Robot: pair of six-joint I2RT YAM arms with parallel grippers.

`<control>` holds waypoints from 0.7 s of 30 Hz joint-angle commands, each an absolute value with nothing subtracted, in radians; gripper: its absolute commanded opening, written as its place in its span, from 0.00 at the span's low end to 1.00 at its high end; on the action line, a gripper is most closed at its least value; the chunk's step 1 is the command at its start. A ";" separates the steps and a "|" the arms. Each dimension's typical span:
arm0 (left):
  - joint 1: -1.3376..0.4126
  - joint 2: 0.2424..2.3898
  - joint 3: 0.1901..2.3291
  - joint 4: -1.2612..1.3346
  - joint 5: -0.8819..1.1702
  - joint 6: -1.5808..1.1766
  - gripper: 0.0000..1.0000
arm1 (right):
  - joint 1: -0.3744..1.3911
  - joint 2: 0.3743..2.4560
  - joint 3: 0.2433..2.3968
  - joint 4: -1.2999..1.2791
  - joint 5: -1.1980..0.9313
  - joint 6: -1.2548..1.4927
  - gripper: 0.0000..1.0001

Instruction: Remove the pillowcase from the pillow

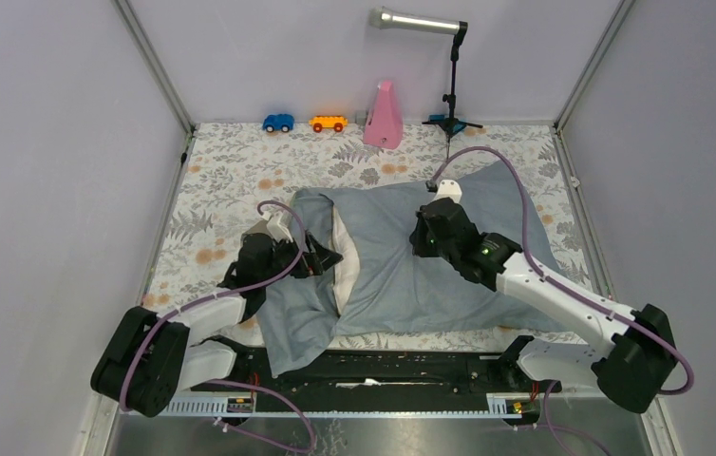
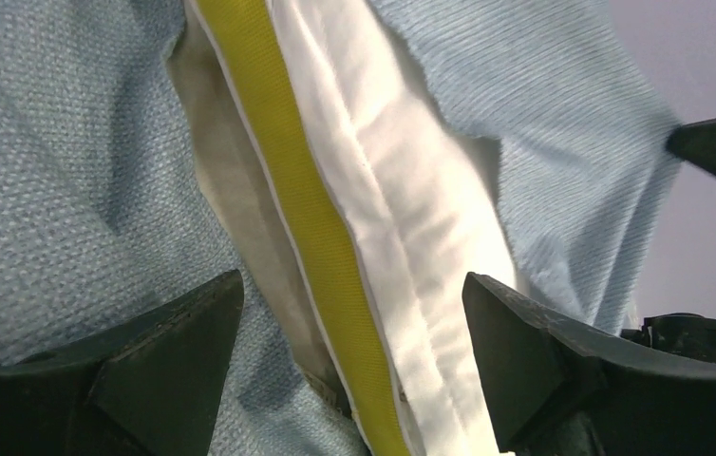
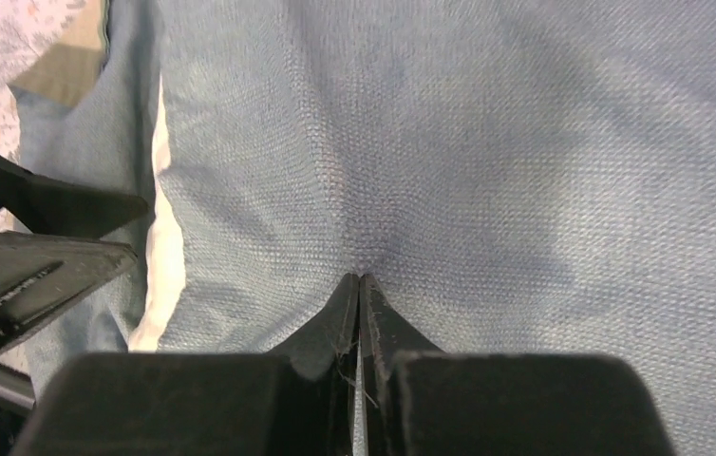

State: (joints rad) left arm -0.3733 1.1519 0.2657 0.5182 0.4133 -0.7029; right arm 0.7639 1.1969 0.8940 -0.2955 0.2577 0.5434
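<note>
Right gripper (image 3: 361,277) pinching pillowcase (image 3: 487,142) mid-frame, probably to pull it; left gripper (image 2: 352,278) sitting open astride bare pillow (image 2: 411,218) edge, likely to hold it.

pillowcase (image 1: 430,275): dusty blue-grey, with a beige band
pillow (image 2: 411,218): cream-white, with a yellow strip along the edge
tablecloth (image 1: 240,171): white with grey leaves and orange flowers
toy car (image 1: 278,123): blue
toy wagon (image 1: 328,123): orange
cone (image 1: 384,116): pink
</note>
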 commanded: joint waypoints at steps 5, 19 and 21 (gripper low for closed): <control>-0.376 1.196 0.274 0.579 0.414 -0.688 0.90 | 0.771 1.122 0.832 -0.190 0.414 0.496 0.00; -0.430 1.293 0.422 0.444 0.495 -0.845 0.85 | 0.771 1.070 0.792 -0.176 0.285 0.495 0.00; -0.453 1.342 0.445 0.451 0.507 -0.849 0.80 | 0.771 1.076 0.798 -0.184 0.278 0.499 0.00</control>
State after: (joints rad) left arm -0.4179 1.2694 0.3653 0.4572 0.4530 -0.8276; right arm 0.7658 1.0859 0.7765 -0.1970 0.2996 0.5076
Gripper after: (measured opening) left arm 0.832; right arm 0.012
